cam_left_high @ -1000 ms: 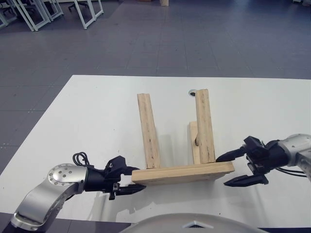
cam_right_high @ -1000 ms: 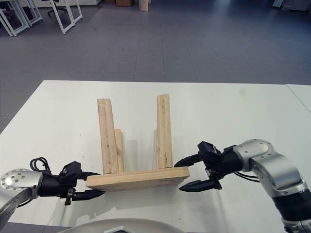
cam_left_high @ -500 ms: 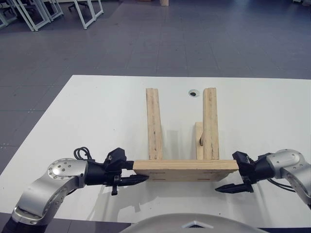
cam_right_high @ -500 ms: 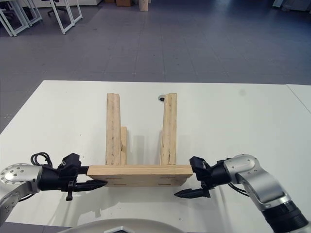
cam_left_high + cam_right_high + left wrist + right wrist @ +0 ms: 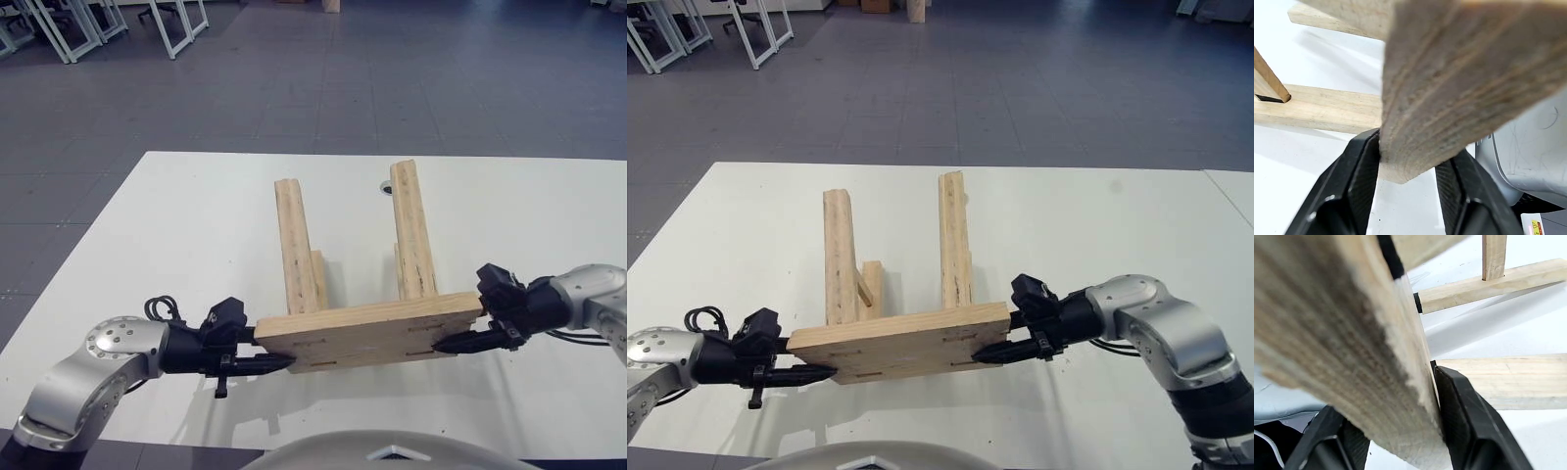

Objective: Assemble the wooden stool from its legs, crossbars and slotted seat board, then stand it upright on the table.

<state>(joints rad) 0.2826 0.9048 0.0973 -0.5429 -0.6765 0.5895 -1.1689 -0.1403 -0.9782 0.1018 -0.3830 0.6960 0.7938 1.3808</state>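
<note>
Stool's seat board [image 5: 367,331] is held on edge at the desk's [image 5: 176,225] near side, tilted with its left end lower; two long legs [image 5: 294,245] run away across the desk, a shorter wooden piece [image 5: 869,279] behind the left one. The left claw [image 5: 269,349] is clamped on the board's left end, fingers [image 5: 1364,166] on both faces; the right claw [image 5: 468,325] grips the right end likewise. A round hole [image 5: 385,185] in the desk lies just beside the right leg's far tip. Cable loop [image 5: 160,309] at left wrist. Grey floor [image 5: 392,78] beyond, white metal frames [image 5: 176,24] far left
</note>
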